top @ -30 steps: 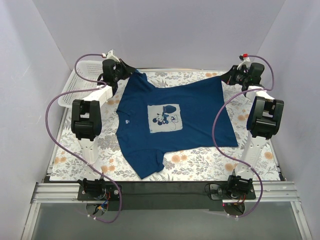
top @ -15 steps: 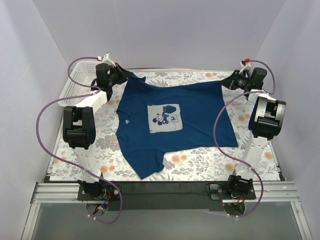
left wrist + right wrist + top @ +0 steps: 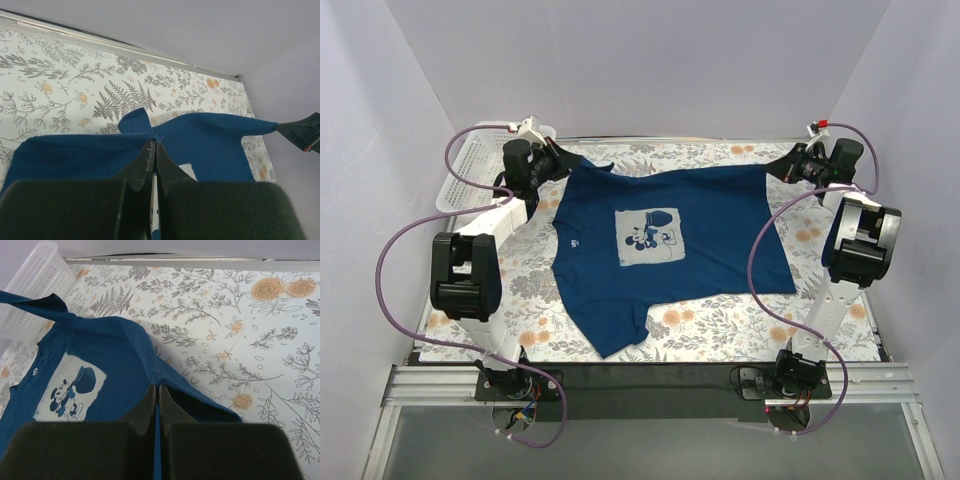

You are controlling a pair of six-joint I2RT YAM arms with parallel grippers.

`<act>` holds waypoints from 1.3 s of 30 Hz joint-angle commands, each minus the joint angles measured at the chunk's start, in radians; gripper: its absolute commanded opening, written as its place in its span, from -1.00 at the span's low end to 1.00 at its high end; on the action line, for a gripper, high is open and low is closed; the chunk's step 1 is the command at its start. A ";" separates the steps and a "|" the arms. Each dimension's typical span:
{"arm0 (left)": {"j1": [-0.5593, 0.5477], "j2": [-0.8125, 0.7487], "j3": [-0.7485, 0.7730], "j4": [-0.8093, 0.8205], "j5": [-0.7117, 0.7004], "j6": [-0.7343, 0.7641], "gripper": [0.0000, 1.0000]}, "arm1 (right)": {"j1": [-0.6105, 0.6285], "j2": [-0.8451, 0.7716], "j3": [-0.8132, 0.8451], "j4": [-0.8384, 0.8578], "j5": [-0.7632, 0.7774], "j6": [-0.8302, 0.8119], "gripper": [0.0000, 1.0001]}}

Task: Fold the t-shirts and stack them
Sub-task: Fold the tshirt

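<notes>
A floral table is carrying a navy t-shirt, lying print-up at its middle. Near the far edge, the left gripper and right gripper are each clamping a shirt corner, holding it up, likely for flattening before folding.

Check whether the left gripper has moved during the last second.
Yes. The left gripper, shut on the t-shirt, has shifted toward the near edge of the table.

One navy t-shirt, one white basket, one floral tablecloth, two hands: left hand, right hand.
</notes>
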 commanded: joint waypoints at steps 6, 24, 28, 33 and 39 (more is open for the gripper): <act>0.013 -0.133 -0.058 0.012 -0.010 0.031 -1.00 | -0.030 -0.086 -0.050 0.044 -0.046 -0.002 -0.97; 0.018 -0.207 -0.149 0.003 0.029 0.053 -1.00 | -0.059 0.000 0.038 0.041 -0.075 0.057 -0.97; 0.018 -0.222 -0.166 0.006 0.052 0.057 -1.00 | -0.053 0.048 0.095 0.040 -0.076 0.093 -0.97; 0.018 -0.245 -0.193 0.009 0.069 0.056 -1.00 | -0.042 0.100 0.141 0.038 -0.076 0.113 -0.97; 0.018 -0.250 -0.209 0.008 0.094 0.053 -1.00 | -0.036 0.140 0.161 0.037 -0.076 0.121 -0.97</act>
